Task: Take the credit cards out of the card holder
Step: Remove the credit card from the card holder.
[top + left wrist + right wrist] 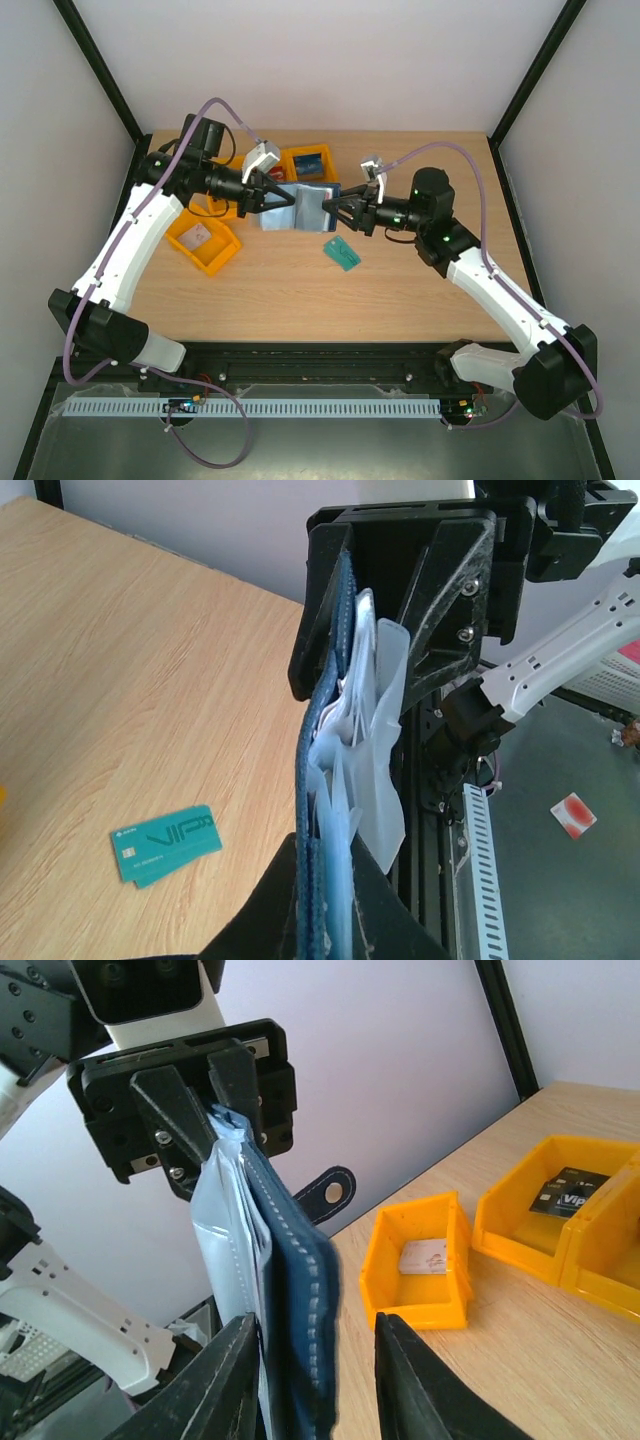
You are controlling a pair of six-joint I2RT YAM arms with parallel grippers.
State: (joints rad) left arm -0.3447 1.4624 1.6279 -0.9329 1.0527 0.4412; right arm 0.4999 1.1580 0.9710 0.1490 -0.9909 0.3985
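Card holder (298,207) hangs midair over the worktop's (300,300) far middle; looks floppy, light, with slick sleeves (385,730). Left claw (272,196) clamps one end; right claw (332,210) straddles the other, jaws apart. I'd grip the stiffer navy cover (300,1260).

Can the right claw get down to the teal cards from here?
Probably yes. The two teal cards lie overlapping on bare table close by the right claw, nothing else covering them. The claw's open jaws straddle the card holder, so it must back off first.
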